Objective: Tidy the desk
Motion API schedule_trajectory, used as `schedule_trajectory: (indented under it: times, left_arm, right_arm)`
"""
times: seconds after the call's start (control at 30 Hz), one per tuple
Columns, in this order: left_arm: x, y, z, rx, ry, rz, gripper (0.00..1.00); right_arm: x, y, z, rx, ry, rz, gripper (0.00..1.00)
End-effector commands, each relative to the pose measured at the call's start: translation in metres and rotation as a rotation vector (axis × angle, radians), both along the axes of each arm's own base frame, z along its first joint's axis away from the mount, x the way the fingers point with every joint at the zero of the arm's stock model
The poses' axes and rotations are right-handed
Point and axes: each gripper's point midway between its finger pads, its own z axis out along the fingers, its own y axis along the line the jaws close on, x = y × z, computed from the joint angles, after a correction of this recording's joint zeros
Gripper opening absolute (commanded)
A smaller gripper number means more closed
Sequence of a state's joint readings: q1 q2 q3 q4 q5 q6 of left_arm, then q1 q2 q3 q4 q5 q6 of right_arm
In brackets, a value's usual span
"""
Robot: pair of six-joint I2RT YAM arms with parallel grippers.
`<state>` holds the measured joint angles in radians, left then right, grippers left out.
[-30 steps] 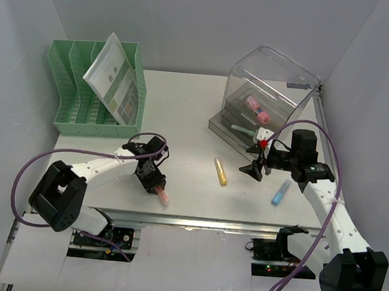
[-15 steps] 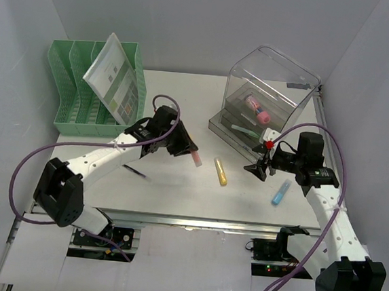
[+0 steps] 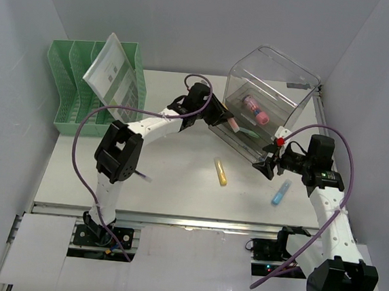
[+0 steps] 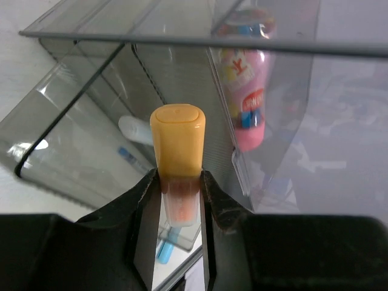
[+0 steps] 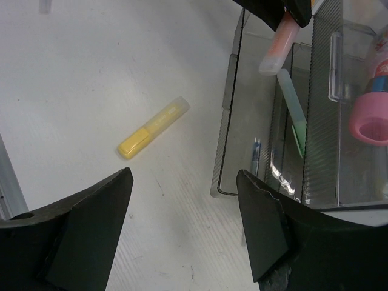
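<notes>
Where left gripper [image 4: 179,183] clamps orange-capped marker [image 4: 177,138], lower barrel hidden.

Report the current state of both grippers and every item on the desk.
left gripper: jaws shut on orange highlighter, at the drawer box
right gripper: jaws open, empty
bottom drawer: pulled out
yellow highlighter: lying loose on desk
blue highlighter: lying loose on desk
pink tube: inside drawer box
booklet: leaning in green file rack
</notes>
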<state>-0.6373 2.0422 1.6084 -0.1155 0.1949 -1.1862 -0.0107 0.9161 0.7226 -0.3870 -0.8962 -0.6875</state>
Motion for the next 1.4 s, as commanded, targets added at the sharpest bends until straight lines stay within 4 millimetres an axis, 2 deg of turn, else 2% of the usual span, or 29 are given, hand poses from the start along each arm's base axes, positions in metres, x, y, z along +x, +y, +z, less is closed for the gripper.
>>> schedule_trajectory:
  times: [0.0,0.03,0.1,0.17,0.23,0.3,0.33,0.37,0.43,0.57,0.67,0.73,0.87,0.93,1.07,1.23,1.37]
  left_arm:
    - [0.011,-0.022,0.034,-0.121,-0.020,-0.014,0.45]
    - [0.012,-0.024,0.035,-0.126,-0.024,-0.025,0.51]
    - [0.010,-0.026,0.040,-0.137,-0.047,-0.048,0.57]
    - [0.008,-0.028,0.054,-0.166,-0.107,-0.071,0.65]
    - [0.001,-0.022,0.067,-0.163,-0.170,-0.092,0.80]
    - [-0.006,-0.017,0.085,-0.166,-0.252,-0.121,0.87]
    - [-0.011,-0.014,0.093,-0.154,-0.297,-0.139,0.92]
    - [-0.017,-0.011,0.097,-0.145,-0.328,-0.168,0.93]
    - [-0.031,-0.004,0.118,-0.124,-0.430,-0.234,0.94]
    - [-0.064,0.031,0.135,-0.025,-0.620,-0.344,0.94]
    - [-0.092,0.065,0.128,0.070,-0.730,-0.425,0.95]
    - [-0.112,0.094,0.112,0.196,-0.793,-0.456,0.96]
    - [-0.134,0.142,0.084,0.394,-0.871,-0.441,0.98]
    - [-0.141,0.158,0.076,0.452,-0.900,-0.418,0.98]
    - [-0.146,0.181,0.057,0.543,-0.911,-0.371,0.98]
    - [-0.146,0.192,0.052,0.599,-0.907,-0.349,0.98]
    - [-0.143,0.203,0.049,0.658,-0.897,-0.317,0.98]
  right_arm:
    - [0.001,-0.002,0.004,0.026,-0.012,0.005,0.76]
    - [0.001,-0.002,0.004,0.028,-0.010,0.004,0.76]
    - [0.001,-0.003,0.003,0.029,-0.007,0.005,0.76]
    - [-0.001,-0.004,-0.002,0.014,-0.012,0.022,0.76]
    - [-0.014,0.001,-0.010,0.008,0.007,0.099,0.78]
    - [-0.037,0.006,-0.022,0.000,0.039,0.198,0.81]
    - [-0.040,0.008,-0.023,-0.032,-0.040,0.269,0.84]
    - [-0.056,0.006,-0.032,-0.091,-0.087,0.356,0.86]
    - [-0.074,-0.002,-0.045,-0.187,-0.064,0.416,0.89]
    - [-0.084,-0.034,-0.066,-0.495,-0.183,0.604,0.95]
    - [-0.091,-0.057,-0.086,-0.677,-0.234,0.786,0.98]
    - [-0.088,-0.072,-0.096,-0.775,-0.233,0.859,0.98]
    - [-0.077,-0.104,-0.113,-0.944,-0.160,0.911,0.97]
    - [-0.068,-0.119,-0.122,-1.032,-0.146,0.910,0.97]
    - [-0.056,-0.130,-0.133,-1.116,-0.165,0.915,0.96]
    - [-0.031,-0.126,-0.142,-1.097,-0.180,0.873,0.93]
    - [-0.020,-0.122,-0.148,-1.068,-0.176,0.856,0.89]
